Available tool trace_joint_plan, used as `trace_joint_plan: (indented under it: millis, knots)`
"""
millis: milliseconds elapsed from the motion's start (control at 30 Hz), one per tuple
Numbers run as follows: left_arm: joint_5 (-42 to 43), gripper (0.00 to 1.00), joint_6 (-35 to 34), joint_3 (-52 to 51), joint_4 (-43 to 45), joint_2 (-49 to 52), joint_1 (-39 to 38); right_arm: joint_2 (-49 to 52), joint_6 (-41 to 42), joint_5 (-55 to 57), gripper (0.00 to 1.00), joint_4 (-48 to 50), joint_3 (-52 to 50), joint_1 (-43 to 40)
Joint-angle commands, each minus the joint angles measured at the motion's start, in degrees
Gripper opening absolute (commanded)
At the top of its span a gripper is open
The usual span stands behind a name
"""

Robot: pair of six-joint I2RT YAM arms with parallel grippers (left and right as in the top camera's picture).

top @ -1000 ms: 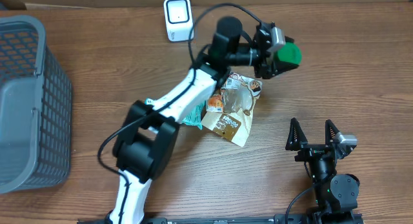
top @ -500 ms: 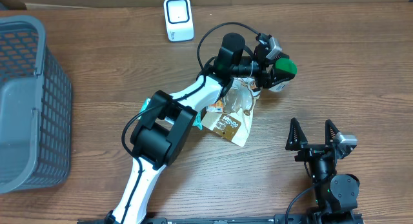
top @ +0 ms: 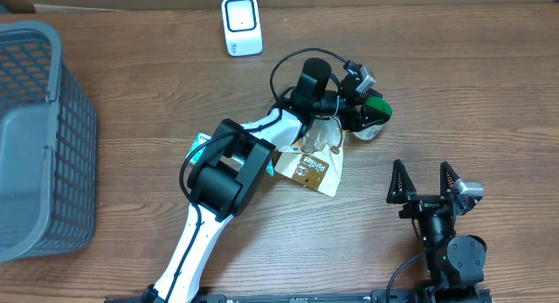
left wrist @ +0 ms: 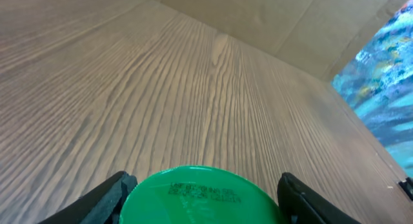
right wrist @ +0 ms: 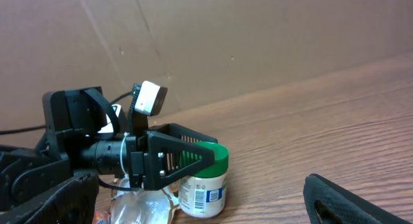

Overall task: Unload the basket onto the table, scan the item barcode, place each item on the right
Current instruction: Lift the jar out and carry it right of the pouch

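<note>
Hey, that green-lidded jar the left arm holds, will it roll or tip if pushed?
The jar looks like rigid plastic, so probably stiff and light. It is round, so likely to roll if tipped. The left tool grips its smooth green lid, which may slip.

I work at a mock shop checkout: a wooden tabletop (top: 472, 93) backed by cardboard (right wrist: 258, 30), a grey shopping basket (top: 35, 137) at its left edge, a barcode scanner (top: 241, 25) at its far edge.
</note>
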Motion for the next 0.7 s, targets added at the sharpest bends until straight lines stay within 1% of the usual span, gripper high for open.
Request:
trace_joint_plan:
  millis: [0,33,100,167,233,333,400,667]
  knots:
    - [1.1,0.33,-0.1,0.7,-2.0,0.7,0.2,-0.5,-0.1,0.1,1.00,0.2,-0.6,-0.4]
    - [1.1,0.36,-0.1,0.7,-3.0,0.7,0.3,-0.5,-0.1,0.1,1.00,0.2,-0.6,-0.4]
    - [0.8,0.48,-0.1,0.7,-5.7,0.7,0.7,-0.5,-0.1,0.1,1.00,0.2,-0.6,-0.4]
    - [0.8,0.56,-0.1,0.7,-8.0,0.7,1.1,-0.5,-0.1,0.1,1.00,0.2,-0.6,-0.4]
    - [0.5,0.70,-0.1,0.7,-9.7,0.7,1.6,-0.5,-0.1,0.1,1.00,0.2,-0.6,-0.4]
    - [0.7,0.85,-0.1,0.7,-10.3,0.7,2.1,-0.5,-0.1,0.1,1.00,0.2,-0.6,-0.4]
    - [1.1,1.00,-0.1,0.7,-10.3,0.7,2.4,-0.5,-0.1,0.1,1.00,0.2,-0.6,-0.4]
    - [3.1,1.00,-0.1,0.7,-10.1,0.7,3.4,-0.5,-0.1,0.1,1.00,0.2,-0.6,-0.4]
